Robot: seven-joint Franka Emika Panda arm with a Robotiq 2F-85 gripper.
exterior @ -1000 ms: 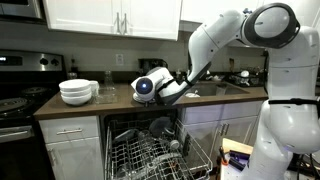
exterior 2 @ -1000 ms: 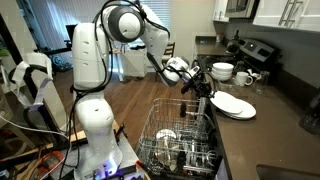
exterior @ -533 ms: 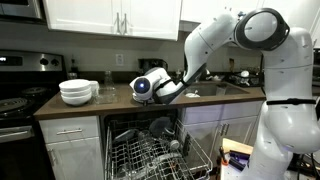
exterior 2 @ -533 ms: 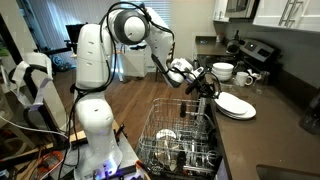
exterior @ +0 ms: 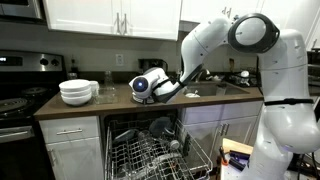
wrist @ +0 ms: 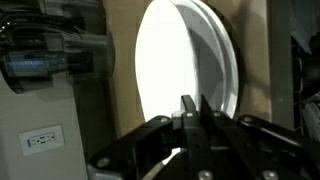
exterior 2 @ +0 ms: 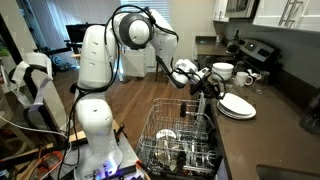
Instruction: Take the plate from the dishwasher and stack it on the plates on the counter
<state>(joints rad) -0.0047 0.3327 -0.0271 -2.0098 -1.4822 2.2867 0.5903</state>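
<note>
I am holding the plate (wrist: 185,60) clear of the dishwasher rack (exterior 2: 178,135), the gripper (wrist: 192,108) clamping its lower rim at wrist-view centre, hovering just upper left of the counter stack (exterior 2: 236,105); only the set-down is remaining, I judge.

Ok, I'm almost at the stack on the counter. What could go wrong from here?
The end effector sits close beside the plate stack; coming in low could clip its rim and shove it. The bowls stand beyond the stack, so overshoot may hit them. I can't tell what it is holding; anything slipping could drop into the open dishwasher rack.
</note>
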